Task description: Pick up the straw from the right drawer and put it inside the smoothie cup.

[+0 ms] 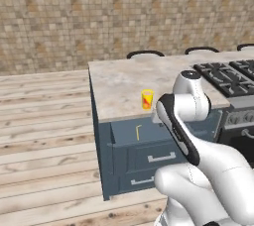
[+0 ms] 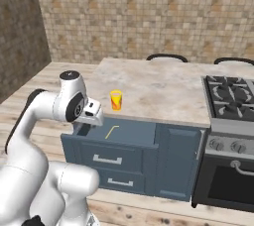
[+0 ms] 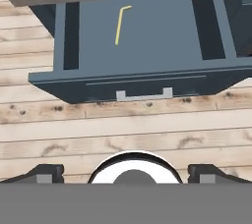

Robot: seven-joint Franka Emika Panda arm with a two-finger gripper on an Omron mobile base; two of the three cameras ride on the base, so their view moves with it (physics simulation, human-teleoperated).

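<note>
Fingertips of the gripper [image 3: 126,174] sit spread wide and empty, looking down from outside the open right drawer [image 3: 142,78]. On its floor lies the straw [image 3: 119,24], ahead of the fingers and left of centre, its length running front to back, bent tip toward the counter. Only a sliver of the smoothie cup [image 1: 147,99] reaches the hand view's top edge.
</note>
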